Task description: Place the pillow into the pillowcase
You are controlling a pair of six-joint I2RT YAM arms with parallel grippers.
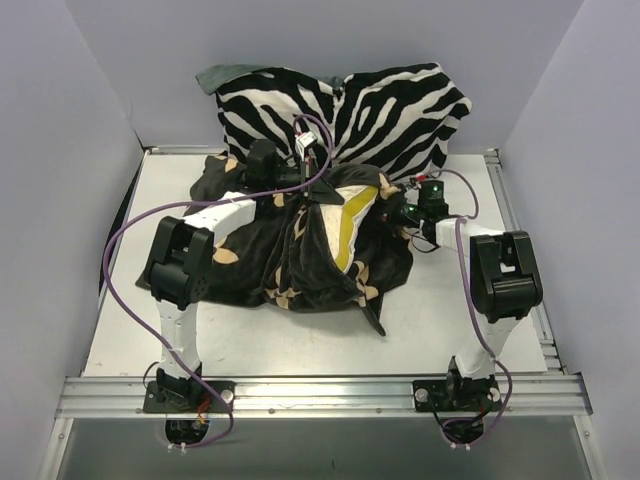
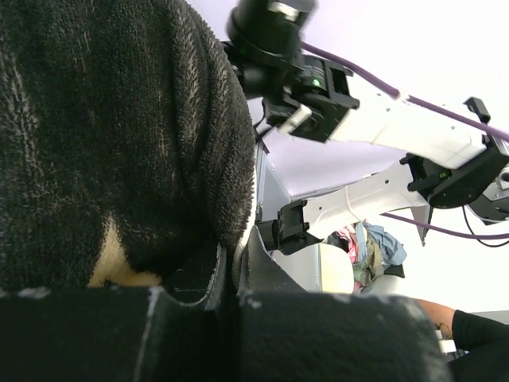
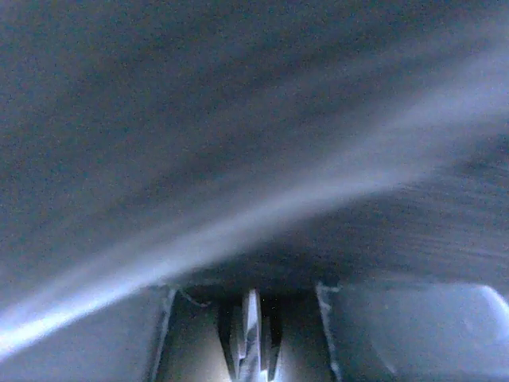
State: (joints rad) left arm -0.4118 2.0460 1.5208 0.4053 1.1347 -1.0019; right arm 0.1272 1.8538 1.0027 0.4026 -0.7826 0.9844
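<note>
The black pillowcase (image 1: 290, 255) with tan motifs lies crumpled at the table's middle. A strip of the cream-yellow pillow (image 1: 348, 222) shows in its opening; the rest is hidden under the fabric. My left gripper (image 1: 318, 190) is shut on the case's upper edge and holds it raised; in the left wrist view the black pile (image 2: 103, 143) runs down between the shut jaws (image 2: 232, 274). My right gripper (image 1: 392, 205) is at the opening's right side. Its wrist view is dark under fabric (image 3: 238, 119), with the jaws (image 3: 251, 334) shut on a thin pale edge of cloth.
A large zebra-striped cushion (image 1: 390, 110) leans against the back wall, just behind the pillowcase. Grey walls close in the left, right and back. The metal rail (image 1: 320, 392) with both arm bases runs along the near edge. The right arm (image 2: 382, 127) shows in the left wrist view.
</note>
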